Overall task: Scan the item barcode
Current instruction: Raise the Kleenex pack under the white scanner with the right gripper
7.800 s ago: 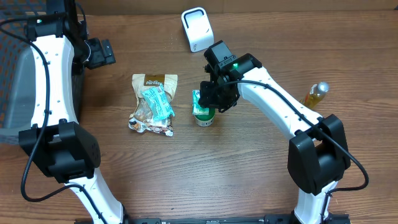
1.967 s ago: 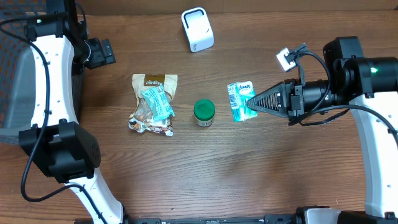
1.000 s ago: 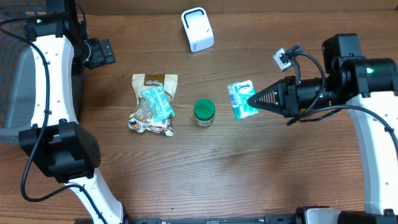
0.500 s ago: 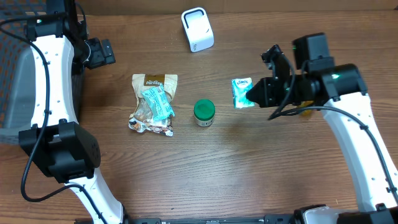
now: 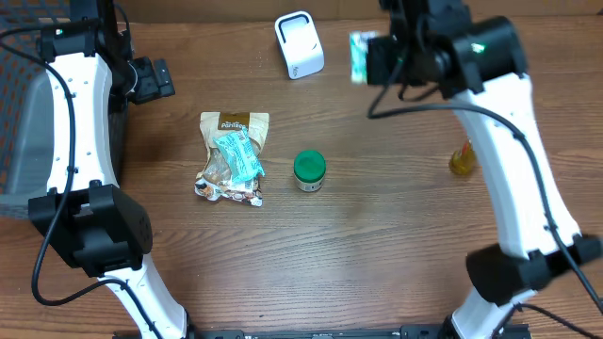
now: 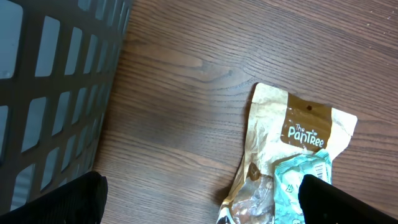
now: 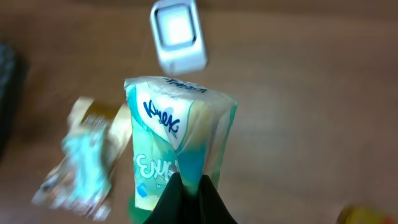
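My right gripper is shut on a green and white Kleenex tissue pack, held in the air at the back of the table, to the right of the white scanner. In the right wrist view the pack stands upright, pinched at its lower edge by the gripper, with the scanner beyond it. No barcode shows on the pack's visible face. My left gripper hangs open at the far left, with its fingertips wide apart above bare wood.
A PanTree snack bag with a teal packet on it lies left of centre, and it shows again as the snack bag. A green-lidded jar stands mid-table. A yellow bottle is at the right. A grey basket borders the left edge.
My right arm has swung the tissue pack from the table's right middle up and back, to beside the scanner. The left arm has not moved.
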